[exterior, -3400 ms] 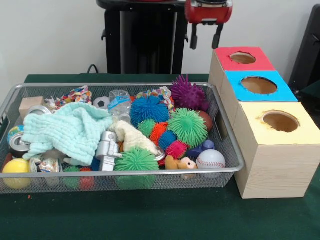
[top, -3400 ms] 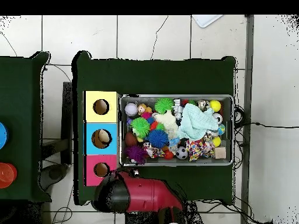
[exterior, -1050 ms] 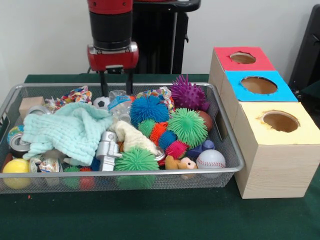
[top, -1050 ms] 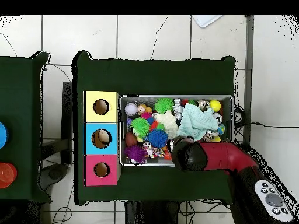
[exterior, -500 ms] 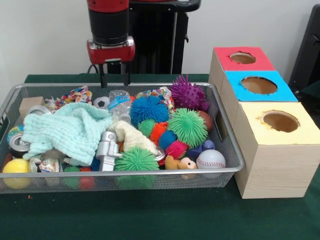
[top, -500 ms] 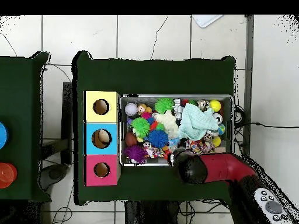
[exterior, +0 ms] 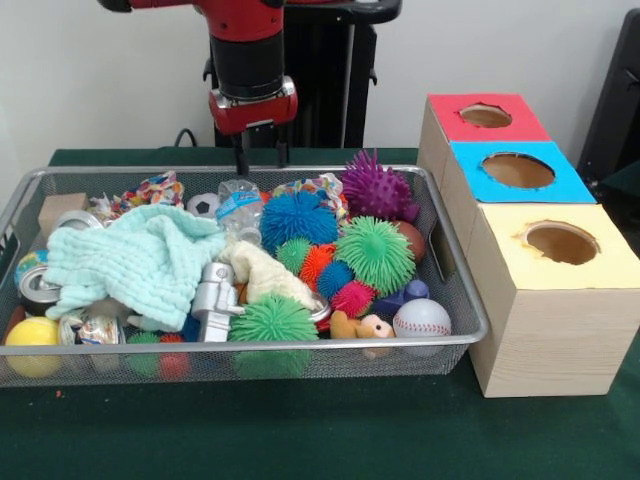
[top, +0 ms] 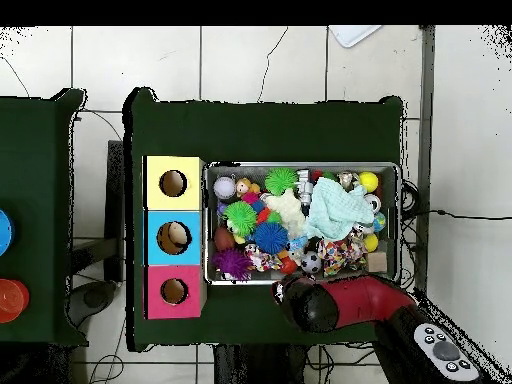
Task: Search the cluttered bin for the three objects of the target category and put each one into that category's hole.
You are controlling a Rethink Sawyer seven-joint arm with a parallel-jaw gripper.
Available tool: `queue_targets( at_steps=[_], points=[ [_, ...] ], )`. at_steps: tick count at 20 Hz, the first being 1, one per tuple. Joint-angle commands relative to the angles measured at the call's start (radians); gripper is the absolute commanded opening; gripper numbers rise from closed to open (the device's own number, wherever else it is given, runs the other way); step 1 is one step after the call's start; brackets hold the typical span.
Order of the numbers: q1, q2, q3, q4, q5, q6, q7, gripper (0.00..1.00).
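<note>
The wire mesh bin [exterior: 462, 300] is full of toys; it also shows in the overhead view [top: 401, 222]. One see-through bottle with a blue label [exterior: 238, 206] lies at the bin's far side, between a small football and a blue spiky ball. No other bottle shows. My gripper [exterior: 261, 158] hangs open and empty just above the far rim, slightly right of and behind the bottle. In the overhead view the red arm [top: 325, 305] covers the gripper. The red-topped hole [exterior: 485, 115] is the farthest box, also seen from overhead [top: 174, 291].
The blue-topped hole [exterior: 517, 170] and yellow-topped hole [exterior: 560, 242] stand in line beside the bin. A mint cloth [exterior: 140, 258], silver toy robot [exterior: 213, 296], crushed cans [exterior: 38, 288], purple spiky ball [exterior: 378, 188] and baseball [exterior: 421, 318] fill the bin.
The gripper came from above the red-topped box to the bin's far rim, then shifted a little toward the boxes in the last half second. It stays open and empty.
</note>
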Motion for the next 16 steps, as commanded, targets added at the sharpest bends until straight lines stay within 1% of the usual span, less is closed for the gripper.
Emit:
queue_targets(
  at_steps=[1, 2, 4, 6, 8, 10, 12, 16],
  points=[
    [0.022, 0.128, 0.002, -0.019, -0.104, -0.075, 0.01, 1.0],
    [0.034, 0.137, -0.016, -0.035, -0.129, -0.094, 0.015, 1.0],
    [0.077, 0.134, -0.046, -0.073, -0.178, -0.122, 0.026, 1.0],
    [0.085, 0.118, -0.039, -0.089, -0.2, -0.134, 0.01, 1.0],
    [0.087, 0.083, -0.023, -0.093, -0.2, -0.112, -0.01, 1.0],
    [0.084, 0.045, -0.001, -0.089, -0.183, -0.069, -0.028, 1.0],
    [0.074, 0.003, 0.021, -0.065, -0.165, -0.04, -0.043, 1.0],
    [0.056, -0.08, 0.084, -0.033, -0.097, 0.024, -0.081, 1.0]
  ],
)
